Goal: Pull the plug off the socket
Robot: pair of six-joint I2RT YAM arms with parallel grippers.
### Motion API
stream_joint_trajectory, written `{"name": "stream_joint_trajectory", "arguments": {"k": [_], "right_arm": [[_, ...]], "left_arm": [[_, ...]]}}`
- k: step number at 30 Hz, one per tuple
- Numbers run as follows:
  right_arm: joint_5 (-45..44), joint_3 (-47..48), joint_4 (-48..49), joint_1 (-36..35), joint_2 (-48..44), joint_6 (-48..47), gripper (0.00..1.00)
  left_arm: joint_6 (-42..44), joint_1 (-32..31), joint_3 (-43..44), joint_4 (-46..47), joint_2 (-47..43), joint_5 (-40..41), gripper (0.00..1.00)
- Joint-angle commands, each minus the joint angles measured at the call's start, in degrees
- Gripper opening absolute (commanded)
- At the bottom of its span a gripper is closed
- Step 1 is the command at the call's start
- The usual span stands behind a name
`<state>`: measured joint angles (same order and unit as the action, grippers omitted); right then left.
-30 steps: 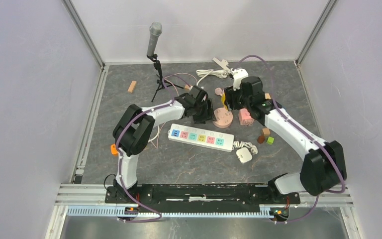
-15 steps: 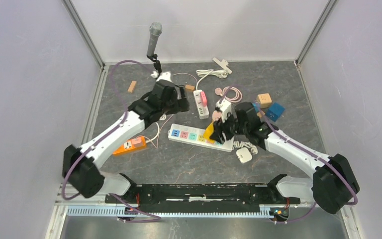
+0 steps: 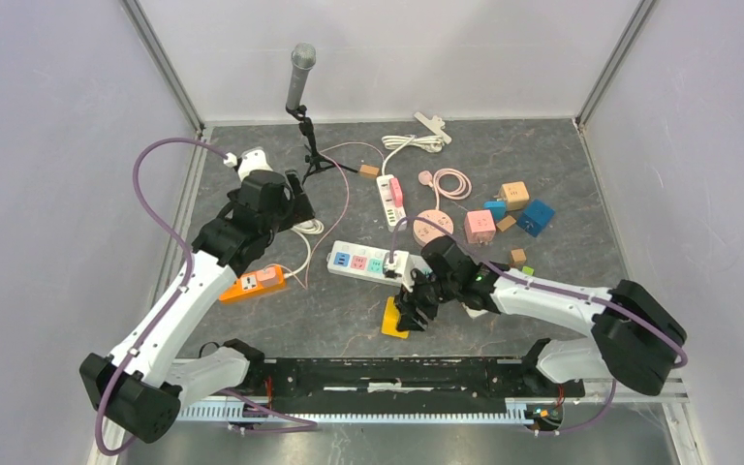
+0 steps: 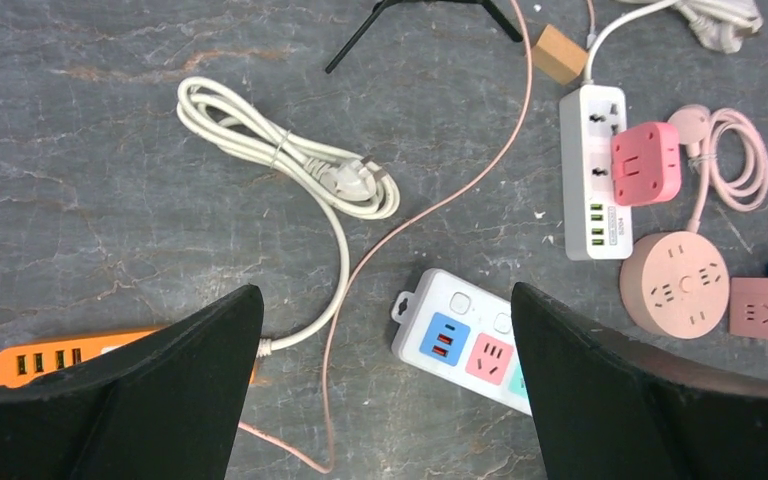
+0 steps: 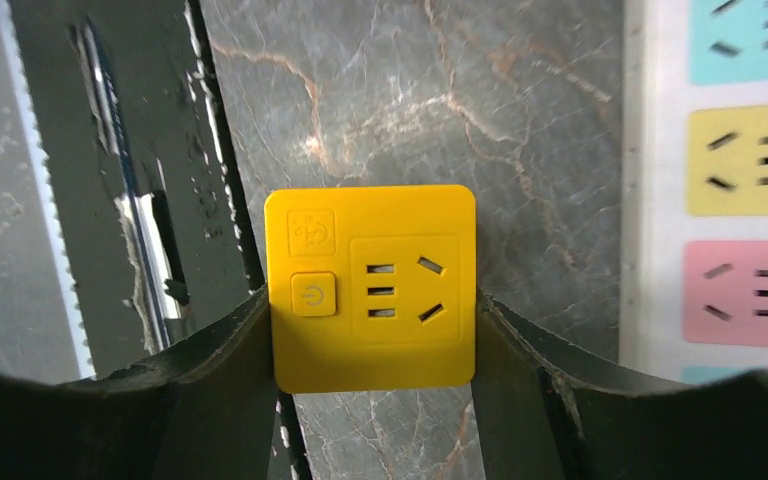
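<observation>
Shifted nearer — right claw (image 5: 372,300) clamps yellow plug (image 5: 370,288).

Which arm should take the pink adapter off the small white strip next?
Left. The left end effector is open and empty, and its wrist view shows the pink adapter seated on the small white strip. The right end effector is busy, shut on the yellow socket cube.

Yellow square plug (image 5: 370,288), outlet face up, detached, just beside long white socket strip (image 3: 363,263) with pastel outlets
</observation>
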<state>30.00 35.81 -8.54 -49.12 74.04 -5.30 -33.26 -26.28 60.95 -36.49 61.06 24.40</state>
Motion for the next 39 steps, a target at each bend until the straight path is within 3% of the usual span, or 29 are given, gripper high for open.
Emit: {"name": "stream_joint_trajectory", "arguments": {"k": [1,8,15,18,22,25,28,39], "right_arm": [[-4.4,2.9,-0.4,-1.8,3.3,-2.0,0.48],[-14.7,7.2,-0.7,-1.9,4.1,-0.9,0.81],[-12.8,12.6,2.1,-1.9,3.9,-1.2,0.98],[-17.3,14.6,3.7,-1.9,3.9,-1.1,0.98],[-37.9,19.2,4.2,-0.3,5.1,3.1,0.98],[-44.2,24.6,3.0,3.0,8.1,5.9,0.98],[-45.2,29.6,1.3,6.6,13.2,10.6,0.97],[-33.6,46.2,-1.3,14.0,31.6,12.8,0.63]], "left_arm": [[0.7,0.6,-1.1,-1.0,-0.4,1.3,1.00],[-0.8,2.5,-1.4,-3.4,0.2,1.7,1.00],[-0.9,6.6,0.8,-6.9,1.9,0.8,1.00],[-0.3,7.7,1.6,-7.2,1.9,-0.3,1.00],[1.2,7.9,3.1,-5.6,3.4,-8.4,1.00],[1.2,7.9,3.4,-3.5,4.9,-14.7,0.99],[-0.1,7.9,3.4,-0.9,6.4,-19.1,0.96],[-7.3,7.8,4.9,12.1,18.8,-39.3,0.77]]}}
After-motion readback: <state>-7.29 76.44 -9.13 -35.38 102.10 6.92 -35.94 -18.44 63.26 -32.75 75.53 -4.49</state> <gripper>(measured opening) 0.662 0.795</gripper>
